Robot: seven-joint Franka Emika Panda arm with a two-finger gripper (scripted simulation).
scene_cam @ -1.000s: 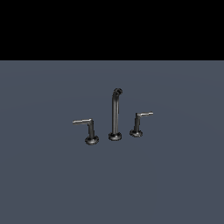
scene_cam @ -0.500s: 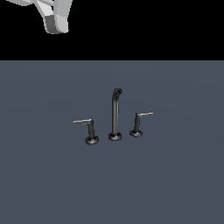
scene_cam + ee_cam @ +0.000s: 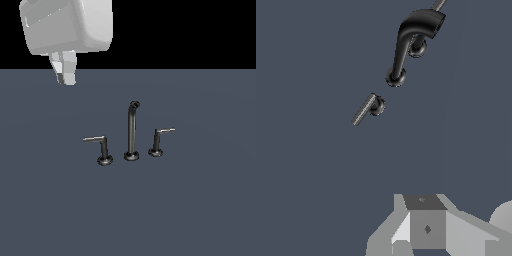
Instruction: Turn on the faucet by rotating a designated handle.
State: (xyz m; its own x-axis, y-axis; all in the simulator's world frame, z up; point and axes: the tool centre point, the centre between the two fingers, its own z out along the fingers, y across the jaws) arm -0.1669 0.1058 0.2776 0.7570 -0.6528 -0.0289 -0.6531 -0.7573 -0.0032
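Main risk I see: two near-twin levers flank spout (image 3: pixel 132 131); descending on smaller lever (image 3: pixel 159 141) instead of handle (image 3: pixel 101 148) wastes approach. Second risk: thin lever bar, easy to slip off or clip spout if I come in off-line.

Gripper (image 3: pixel 65 75) hangs high above faucet, well apart, off toward handle's side of spout, nothing held. Finger gap: cannot tell, only bulky wrist housing and part of fingers show.

Handle stands beside spout on exterior view's left, bar pointing away from spout. Wrist view shows handle (image 3: pixel 369 108) near spout base.
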